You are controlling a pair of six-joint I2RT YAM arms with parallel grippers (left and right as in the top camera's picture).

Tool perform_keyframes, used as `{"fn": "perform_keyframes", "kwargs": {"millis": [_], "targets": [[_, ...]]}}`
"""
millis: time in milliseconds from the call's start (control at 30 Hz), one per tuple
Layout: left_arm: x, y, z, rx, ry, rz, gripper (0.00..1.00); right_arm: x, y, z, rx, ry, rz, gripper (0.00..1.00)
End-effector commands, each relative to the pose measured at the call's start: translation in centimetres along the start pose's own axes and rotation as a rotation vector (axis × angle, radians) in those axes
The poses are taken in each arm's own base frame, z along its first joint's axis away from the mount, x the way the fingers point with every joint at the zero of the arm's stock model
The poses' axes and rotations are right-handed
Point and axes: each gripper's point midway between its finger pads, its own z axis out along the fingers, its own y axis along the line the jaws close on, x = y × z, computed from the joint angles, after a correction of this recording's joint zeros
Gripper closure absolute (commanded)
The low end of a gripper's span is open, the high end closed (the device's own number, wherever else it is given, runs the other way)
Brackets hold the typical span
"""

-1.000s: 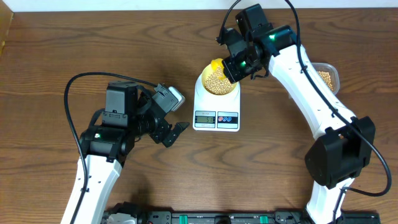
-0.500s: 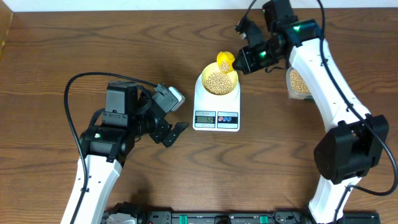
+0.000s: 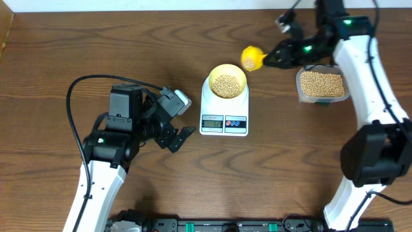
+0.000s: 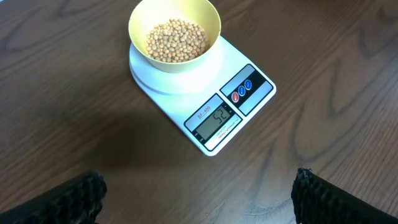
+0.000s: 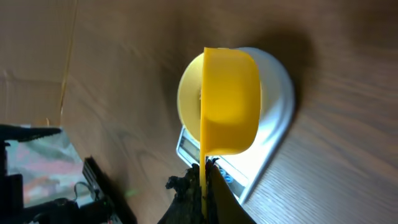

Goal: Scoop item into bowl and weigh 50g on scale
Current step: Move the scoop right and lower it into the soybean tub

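1. The right pincer [image 3: 270, 58] is clamped on the yellow scoop [image 3: 252, 58], just far-right of the bowl [image 3: 226, 69].
2. The beans [image 3: 226, 84] sit in the bowl on the scale [image 3: 224, 122].
3. The left pincer [image 3: 185, 118] is apart and empty.
4. Read the scale before scooping more.

1. Left arm [image 3: 96, 174] sits bent at near left, left gripper [image 4: 199, 198] above the counter, fingers [image 4: 68, 196] spread wide, nothing between them.
2. Right arm [image 3: 368, 77] stretches far right, right gripper [image 3: 277, 57] pinched tight on the yellow scoop [image 3: 252, 57].
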Motion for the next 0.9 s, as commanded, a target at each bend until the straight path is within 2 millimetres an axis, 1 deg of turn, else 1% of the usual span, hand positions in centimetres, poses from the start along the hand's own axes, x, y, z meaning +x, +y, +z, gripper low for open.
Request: {"fn": "perform_keyframes", "kwargs": {"millis": [0,67,167,333,433,567,667,767,867], "targets": [[0.1,0.0,0.0,0.006,-0.001,0.009,0.02,-1.2,0.5,-5.5,0.024,-0.117,-0.033,0.99],[0.1,-0.1,0.0,0.006,-0.001,0.008,0.02,-0.4,-1.4,-7.0,0.11,-0.114,0.012,0.99],[0.1,0.0,0.0,0.006,-0.001,0.008,0.02,1.4,-4.4,-8.7,0.257,-0.072,0.09,0.99],[0.1,0.0,0.0,0.006,-0.001,0.009,0.02,3.6,-6.8,-9.9,0.381,0.0,0.14,0.99],[0.1,-0.1,0.0,0.006,-0.001,0.008,0.03,4.3,-8.3,-10.6,0.482,0.03,0.148,0.99],[0.1,-0.1,0.0,0.006,-0.001,0.008,0.02,4.7,-9.6,-11.3,0.573,0.051,0.149,0.99],[0.1,0.0,0.0,0.006,-0.001,0.009,0.03,4.9,-10.2,-11.6,0.611,0.058,0.149,0.99],[0.1,-0.1,0.0,0.006,-0.001,0.008,0.02,4.8,-10.5,-11.4,0.616,0.063,0.149,0.99],[0.1,0.0,0.0,0.006,-0.001,0.008,0.02,5.2,-11.1,-11.3,0.65,0.092,0.153,0.99]]}}
